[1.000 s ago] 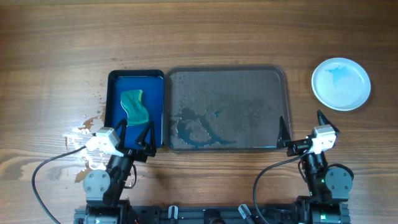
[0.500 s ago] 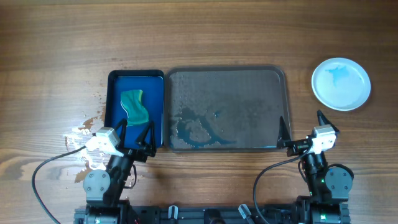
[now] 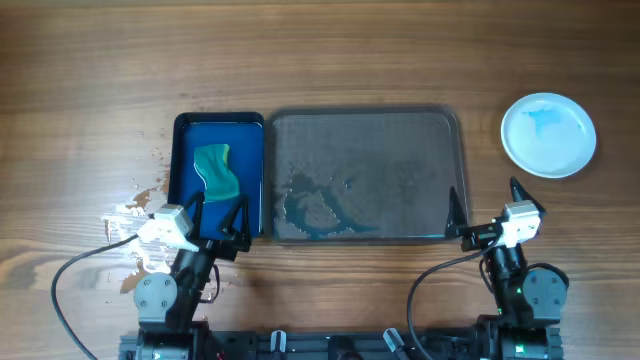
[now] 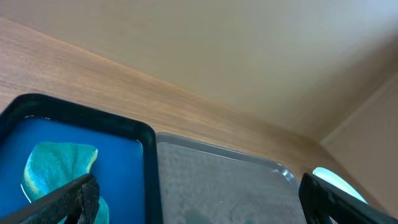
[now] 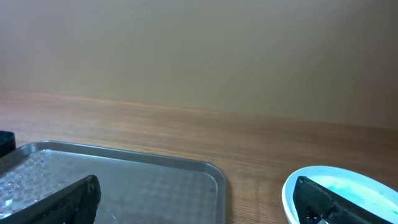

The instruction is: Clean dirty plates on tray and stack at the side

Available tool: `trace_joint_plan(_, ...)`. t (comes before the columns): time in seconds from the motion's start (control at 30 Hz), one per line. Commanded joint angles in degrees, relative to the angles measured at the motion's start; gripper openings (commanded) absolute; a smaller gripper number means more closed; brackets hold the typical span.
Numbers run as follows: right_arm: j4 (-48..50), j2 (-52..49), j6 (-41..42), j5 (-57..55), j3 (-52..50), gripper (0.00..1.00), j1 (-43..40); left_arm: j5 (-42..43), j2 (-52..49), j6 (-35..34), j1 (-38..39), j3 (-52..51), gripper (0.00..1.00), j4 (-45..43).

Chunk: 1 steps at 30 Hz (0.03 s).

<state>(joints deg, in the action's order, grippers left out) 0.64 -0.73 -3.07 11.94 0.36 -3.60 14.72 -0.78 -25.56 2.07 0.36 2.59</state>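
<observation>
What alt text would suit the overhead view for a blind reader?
A grey tray smeared with blue sits on a wooden table, no plates on it; a blue tray holding a teal cloth lies at its left, a white plate at its right. Two robot arms' fingers stand open below.

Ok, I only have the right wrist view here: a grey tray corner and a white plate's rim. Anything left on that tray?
Observer: The grey tray holds only blue streaks, near its front left corner.
Operator: Anything to wipe with?
Observer: A teal cloth lies in a small blue tray, left of the grey one.
Operator: And the left pincer?
Observer: The left pincer is open and empty, above the blue tray's near end.
</observation>
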Motion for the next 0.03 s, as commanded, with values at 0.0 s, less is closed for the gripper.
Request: trace_joint_plan(0.0,0.20,0.31,0.44,0.09,-0.07,1.00,-0.24,0.68,0.50,1.51,-0.48,-0.02,1.00,0.46)
